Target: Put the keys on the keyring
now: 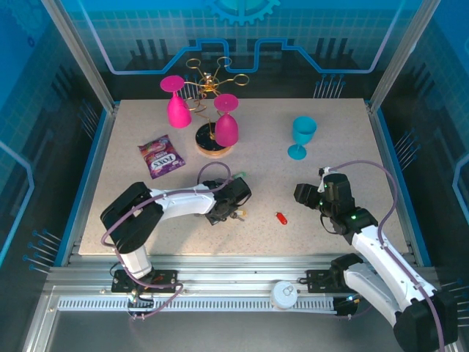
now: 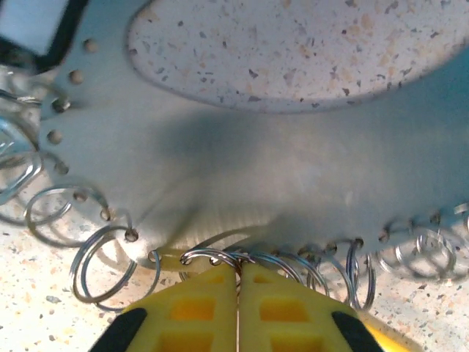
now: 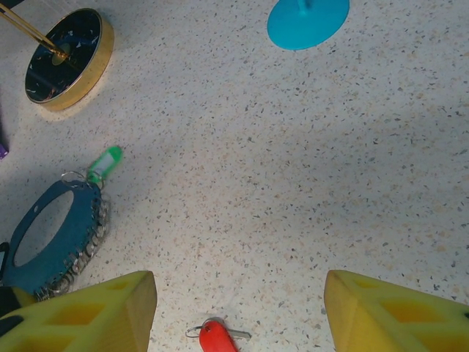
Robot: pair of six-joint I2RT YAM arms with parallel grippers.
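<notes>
The keyring is a flat blue-grey oval plate with holes round its rim, many carrying a small silver split ring. My left gripper is shut, its yellow fingertips pinching one split ring at the plate's near edge. From the right wrist the keyring lies at the left with a green-tagged key at its top. A red-tagged key lies flat on the table, and my right gripper hovers open near it with nothing between the fingers. From above, the red-tagged key lies between the left gripper and the right gripper.
A gold wire glass rack on a round wooden base holds two pink glasses at the back. A teal glass stands at the back right. A purple snack packet lies at the left.
</notes>
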